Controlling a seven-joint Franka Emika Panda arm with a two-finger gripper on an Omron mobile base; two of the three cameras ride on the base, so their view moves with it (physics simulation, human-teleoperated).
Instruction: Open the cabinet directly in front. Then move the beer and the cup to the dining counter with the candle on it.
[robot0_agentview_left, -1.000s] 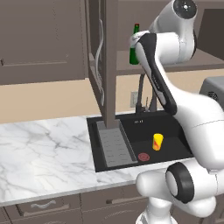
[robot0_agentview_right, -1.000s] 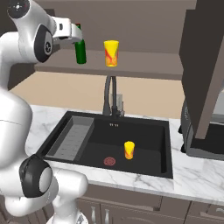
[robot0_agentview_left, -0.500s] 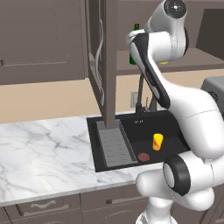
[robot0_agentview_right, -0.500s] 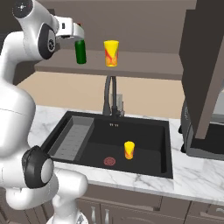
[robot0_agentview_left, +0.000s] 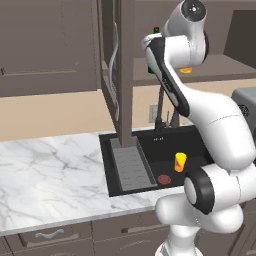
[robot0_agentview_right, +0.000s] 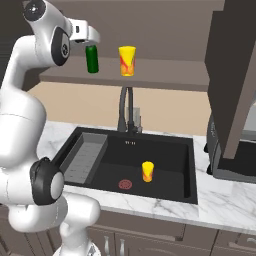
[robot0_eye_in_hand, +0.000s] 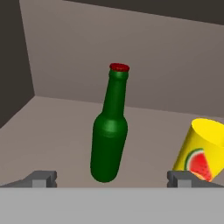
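The cabinet stands open, its left door and right door swung out. On its shelf the green beer stands upright with a red cap. The yellow cup with a watermelon print stands to its right, apart from it. From the right base view the beer and cup stand side by side. My gripper is open, level with the bottle's neck and still well short of it, one fingertip on either side. My gripper hides the bottle's neck. The dining counter and candle are out of view.
Below the shelf lies a black sink with a dark faucet, a drain rack and another small yellow cup. White marble counter runs to the left. A dark appliance stands at the right.
My hand has moved a little closer to the beer and now covers its neck in the right base view. Bottle and cup have not moved. The jaws stay open.
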